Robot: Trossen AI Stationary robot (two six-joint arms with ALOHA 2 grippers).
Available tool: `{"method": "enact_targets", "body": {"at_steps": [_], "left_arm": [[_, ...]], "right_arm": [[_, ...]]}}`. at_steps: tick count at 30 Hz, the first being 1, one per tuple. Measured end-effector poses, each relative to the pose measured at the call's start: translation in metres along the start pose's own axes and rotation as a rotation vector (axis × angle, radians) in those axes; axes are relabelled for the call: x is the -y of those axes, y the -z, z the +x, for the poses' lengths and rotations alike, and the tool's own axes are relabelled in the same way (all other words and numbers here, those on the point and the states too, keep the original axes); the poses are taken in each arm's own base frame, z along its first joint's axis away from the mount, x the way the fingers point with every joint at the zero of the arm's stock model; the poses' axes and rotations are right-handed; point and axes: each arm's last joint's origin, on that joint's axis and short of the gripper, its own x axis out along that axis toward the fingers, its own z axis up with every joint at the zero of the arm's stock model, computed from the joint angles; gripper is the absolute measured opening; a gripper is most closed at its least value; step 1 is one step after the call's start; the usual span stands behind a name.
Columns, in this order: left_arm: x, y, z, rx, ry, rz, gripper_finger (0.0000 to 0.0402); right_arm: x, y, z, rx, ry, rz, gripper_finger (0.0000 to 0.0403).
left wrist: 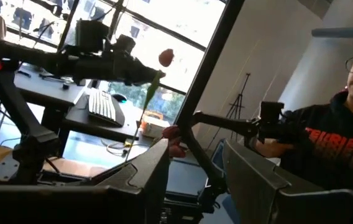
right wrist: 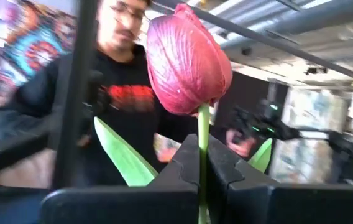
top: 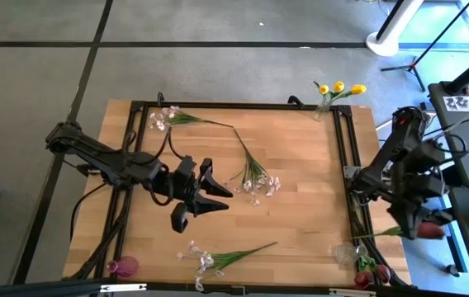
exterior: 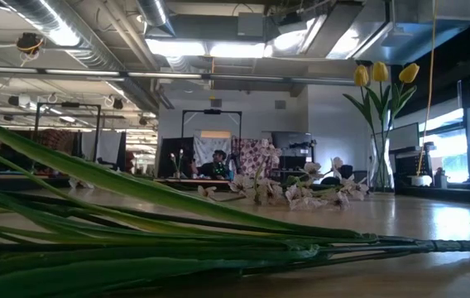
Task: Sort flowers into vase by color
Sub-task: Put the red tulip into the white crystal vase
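Dark red tulip (right wrist: 187,59) stands upright just above our right gripper (right wrist: 201,163), its green stem pinched between the closed fingers, off the table's right edge (top: 343,157) near the front corner. Our left gripper (top: 210,194) hovers over mid-table with fingers parted, holding nothing, just beside a white-pink spray (top: 259,186).

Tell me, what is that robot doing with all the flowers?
It's sorting flowers into vases by color. The right gripper, off the table's right edge, is shut on a dark red tulip by its stem. The left gripper hangs open over the table's middle. Yellow tulips stand in a vase; white-pink sprays lie loose on the table.
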Motion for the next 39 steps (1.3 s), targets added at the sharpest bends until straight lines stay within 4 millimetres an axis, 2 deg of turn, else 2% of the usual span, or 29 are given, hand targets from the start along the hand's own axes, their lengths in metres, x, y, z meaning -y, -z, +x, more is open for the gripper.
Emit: {"method": "enact_targets", "body": {"at_steps": [4, 8, 13, 22, 28, 33, 39], "left_arm": [[0.0, 0.0, 0.0, 0.004, 0.002, -0.021, 0.0147], [0.0, 0.001, 0.002, 0.007, 0.003, -0.023, 0.0147], [0.0, 0.001, 0.002, 0.013, 0.003, -0.025, 0.0147], [0.0, 0.001, 0.002, 0.013, 0.001, -0.018, 0.0147], [-0.001, 0.001, 0.002, 0.019, -0.015, -0.018, 0.0147], [0.0, 0.001, 0.002, 0.018, -0.016, -0.017, 0.0147], [0.0, 0.001, 0.002, 0.018, -0.016, -0.018, 0.0147]], "right_arm": [[-0.005, -0.005, -0.013, -0.002, -0.073, 0.078, 0.0001], [-0.007, -0.006, -0.021, -0.021, -0.055, 0.122, 0.0001], [-0.006, -0.002, -0.016, -0.039, -0.084, 0.145, 0.0001], [-0.003, 0.014, 0.005, -0.116, -0.116, 0.218, 0.0001], [-0.001, 0.008, 0.01, -0.034, -0.106, 0.21, 0.0001], [-0.001, 0.009, 0.012, -0.04, -0.106, 0.216, 0.0001], [-0.006, 0.038, 0.013, 0.014, -0.137, 0.258, 0.0001]]}}
